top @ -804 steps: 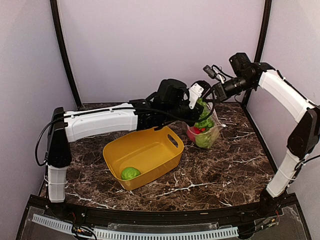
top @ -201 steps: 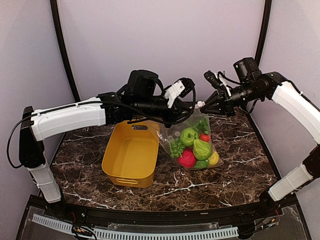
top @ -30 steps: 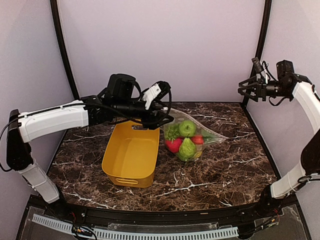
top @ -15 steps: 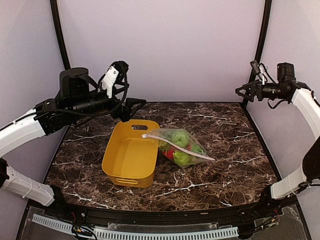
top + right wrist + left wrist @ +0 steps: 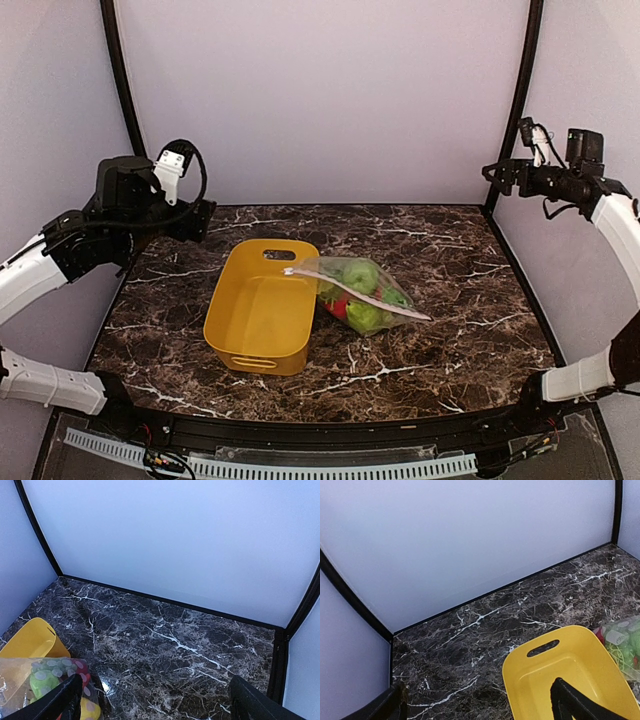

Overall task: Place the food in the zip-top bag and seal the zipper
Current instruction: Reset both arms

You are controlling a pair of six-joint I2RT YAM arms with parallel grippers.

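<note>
Left pincer [image 5: 202,220] is hanging in the air at the far left of the table [image 5: 470,290], its two fingers [image 5: 390,706] standing wide apart and holding nothing; in its own wrist view the pincer [image 5: 480,709] is looking down past those spread fingers at the marble. Below it and to its right, the yellow tub [image 5: 262,320] is sitting on the table, well apart from the fingers, and is showing in the wrist view [image 5: 560,677] with its handle slot turned toward the back wall. Just beyond the tub on the side away from this pincer, the zip-top bag [image 5: 395,298] is lying flat, its near corner touching the tub's rim, and the food [image 5: 360,276] is resting inside it: green round pieces and a red one beneath. The zipper [image 5: 402,311] is running as a whitish strip slantwise across the bag; whether it is pressed closed cannot be told. Right pincer [image 5: 497,172] is hovering high at the far right, well apart from the bag, which is lying down and to its left. Its wrist view is showing the pincer [image 5: 157,707] gaping wide and gripping nothing, with the dotted bag [image 5: 20,672], the food [image 5: 42,684] and the tub [image 5: 30,639] low at its left.
</note>
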